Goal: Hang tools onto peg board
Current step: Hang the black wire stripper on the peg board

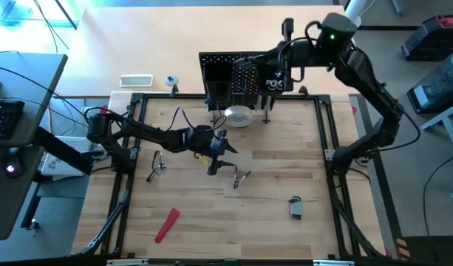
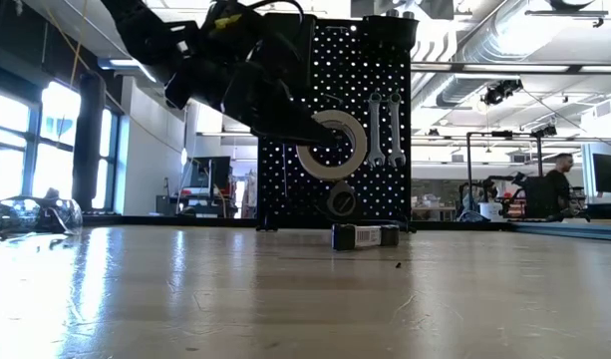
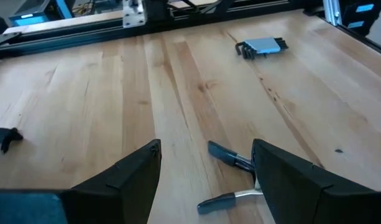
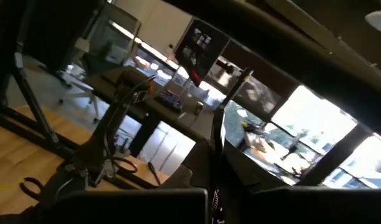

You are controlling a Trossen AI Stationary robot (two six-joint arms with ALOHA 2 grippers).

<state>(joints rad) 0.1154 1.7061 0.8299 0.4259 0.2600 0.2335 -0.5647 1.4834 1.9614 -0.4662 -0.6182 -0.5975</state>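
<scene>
Nearest, the blue-handled pliers (image 3: 230, 180) lie splayed on the pale wood table (image 3: 103, 93) between the left gripper (image 3: 206, 171)'s wide-spread dark fingers. The right gripper (image 1: 274, 83), pinched shut, hangs at the black perforated peg board (image 2: 335, 120), where silver wrenches (image 2: 385, 128) and apparently a white tape roll (image 2: 330, 143) hang.

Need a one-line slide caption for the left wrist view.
Open left gripper hovering over blue-handled pliers on the wooden table, hex key set lying farther off.

My arms are dark and jointed, trailing black cables; my right arm (image 1: 359, 70) carries a green light, my left arm (image 1: 148, 135) a yellow tag.
</scene>
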